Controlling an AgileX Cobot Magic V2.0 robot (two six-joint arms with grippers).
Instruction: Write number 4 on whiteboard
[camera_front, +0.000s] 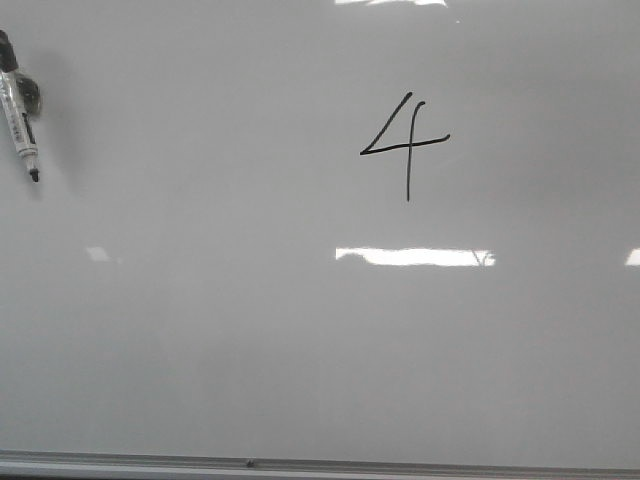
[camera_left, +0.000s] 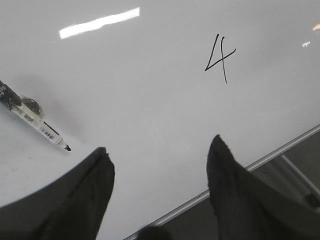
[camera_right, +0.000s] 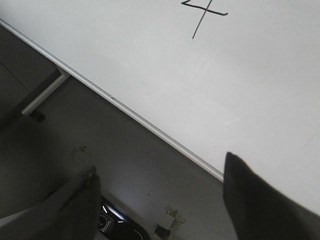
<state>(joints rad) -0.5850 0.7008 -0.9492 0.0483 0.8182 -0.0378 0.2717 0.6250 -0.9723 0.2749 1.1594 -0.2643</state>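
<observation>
A thin black number 4 (camera_front: 405, 145) is drawn on the whiteboard (camera_front: 250, 340), right of centre and toward the far side. It also shows in the left wrist view (camera_left: 220, 57) and partly in the right wrist view (camera_right: 202, 12). A marker (camera_front: 18, 105) with a black tip lies on the board at the far left, seen too in the left wrist view (camera_left: 37, 122). My left gripper (camera_left: 160, 150) is open and empty above the board's near edge. My right gripper (camera_right: 160, 170) is open and empty, over the floor just off the board's edge strip (camera_right: 130, 115).
A metal edge strip (camera_front: 300, 464) runs along the board's near side. Bright light glares (camera_front: 415, 256) lie on the board. A table leg (camera_right: 45, 92) and dark floor with a black object (camera_right: 120, 222) show beneath the right gripper.
</observation>
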